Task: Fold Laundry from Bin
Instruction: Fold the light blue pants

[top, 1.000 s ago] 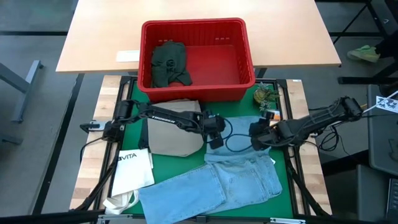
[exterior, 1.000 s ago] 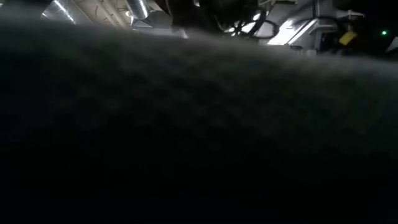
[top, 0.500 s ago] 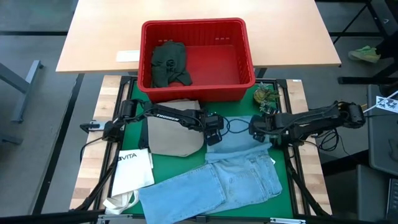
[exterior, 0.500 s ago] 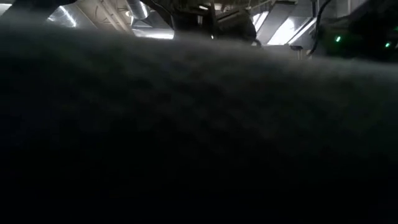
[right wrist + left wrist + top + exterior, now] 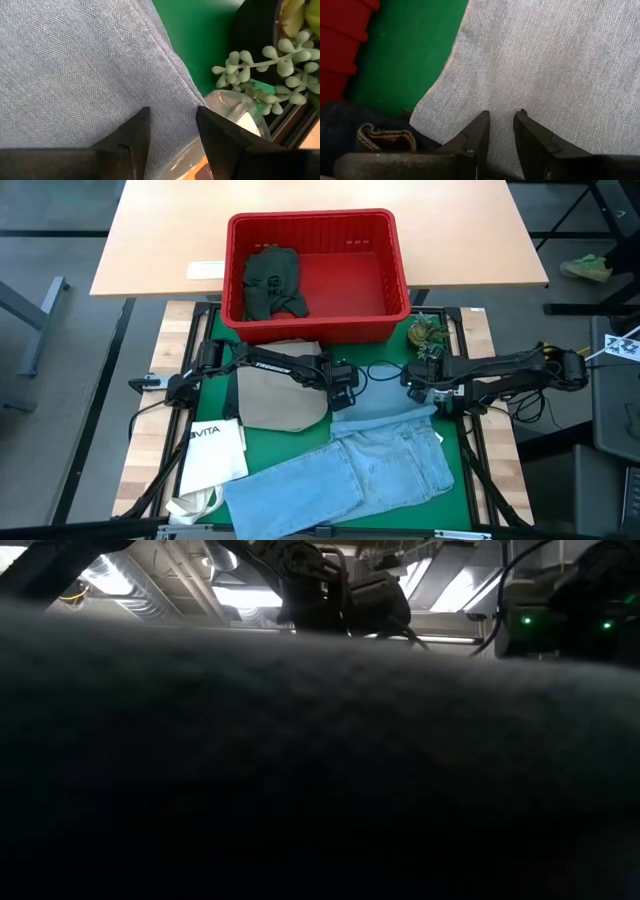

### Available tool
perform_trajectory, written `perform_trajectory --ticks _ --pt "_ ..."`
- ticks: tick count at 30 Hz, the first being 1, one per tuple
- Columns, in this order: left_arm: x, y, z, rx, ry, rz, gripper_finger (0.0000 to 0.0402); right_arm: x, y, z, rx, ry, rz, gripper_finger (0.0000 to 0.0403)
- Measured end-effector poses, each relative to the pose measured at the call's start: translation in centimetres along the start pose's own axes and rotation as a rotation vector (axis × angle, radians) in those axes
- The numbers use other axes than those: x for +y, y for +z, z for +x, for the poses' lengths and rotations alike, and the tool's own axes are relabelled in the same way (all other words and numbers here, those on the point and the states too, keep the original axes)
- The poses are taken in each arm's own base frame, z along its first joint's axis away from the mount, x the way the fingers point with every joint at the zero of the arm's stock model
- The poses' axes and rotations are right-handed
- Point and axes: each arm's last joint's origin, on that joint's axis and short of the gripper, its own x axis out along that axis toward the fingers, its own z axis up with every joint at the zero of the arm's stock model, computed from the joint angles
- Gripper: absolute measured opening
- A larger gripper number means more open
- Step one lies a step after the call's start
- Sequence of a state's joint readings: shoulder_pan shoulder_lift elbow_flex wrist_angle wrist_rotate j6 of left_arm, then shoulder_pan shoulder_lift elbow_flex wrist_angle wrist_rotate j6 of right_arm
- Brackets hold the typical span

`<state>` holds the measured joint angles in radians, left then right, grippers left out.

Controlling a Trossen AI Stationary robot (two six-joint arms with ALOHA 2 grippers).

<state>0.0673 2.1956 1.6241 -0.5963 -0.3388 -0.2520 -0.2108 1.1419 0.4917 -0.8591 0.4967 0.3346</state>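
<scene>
A: While both hands sit on the same garment, what should each one mind? Start at the left side.

B: Farthest left on the green mat lies the white tote bag (image 5: 213, 452), which is no part of the job. Next to it is the folded tan trousers (image 5: 278, 398), already flat. Behind them the red bin (image 5: 398, 275) stands on the counter (image 5: 160, 240) with a dark green piece (image 5: 270, 282) lying inside.

A: And the left hand?

B: The left hand (image 5: 343, 392) is at the far-left corner of the light blue jeans (image 5: 390, 465). Its wrist camera shows the fingers (image 5: 475, 137) narrowly parted with denim between them, so I judge it pinches the jeans' edge. A dark navy piece (image 5: 350, 125) lies just beside that edge; the pinch should take only the light denim.

A: The right one?

B: The right hand (image 5: 412, 388) is at the other corner of the same edge, fingers (image 5: 132, 135) set a bit wider, pressed onto the cloth. I take it as a grip, though less surely. A small potted plant (image 5: 426, 333) and a clear plastic thing (image 5: 235, 115) stand close, so it should lift straight.

A: Then?

B: Raise both corners evenly and keep the edge taut, or the fold will go skew.
</scene>
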Motion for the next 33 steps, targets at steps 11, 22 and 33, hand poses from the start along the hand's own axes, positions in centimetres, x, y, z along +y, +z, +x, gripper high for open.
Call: perform_trajectory --ticks 11,22,33 --pt "0.2 -0.1 -0.4 0.015 0.021 0.008 0.0086 -1.2 0.9 -2.1 0.020 -0.110 -0.001 0.0166" --pt "0.0 0.5 -4.5 -0.052 -0.017 0.011 0.0086 -1.8 2.3 -4.9 0.019 -0.003 -0.054 0.0166" --pt "-6.1 -0.6 -8.1 -0.125 -0.263 0.110 0.0086 3.3 0.5 -8.7 -0.122 0.209 -0.280 0.0166"
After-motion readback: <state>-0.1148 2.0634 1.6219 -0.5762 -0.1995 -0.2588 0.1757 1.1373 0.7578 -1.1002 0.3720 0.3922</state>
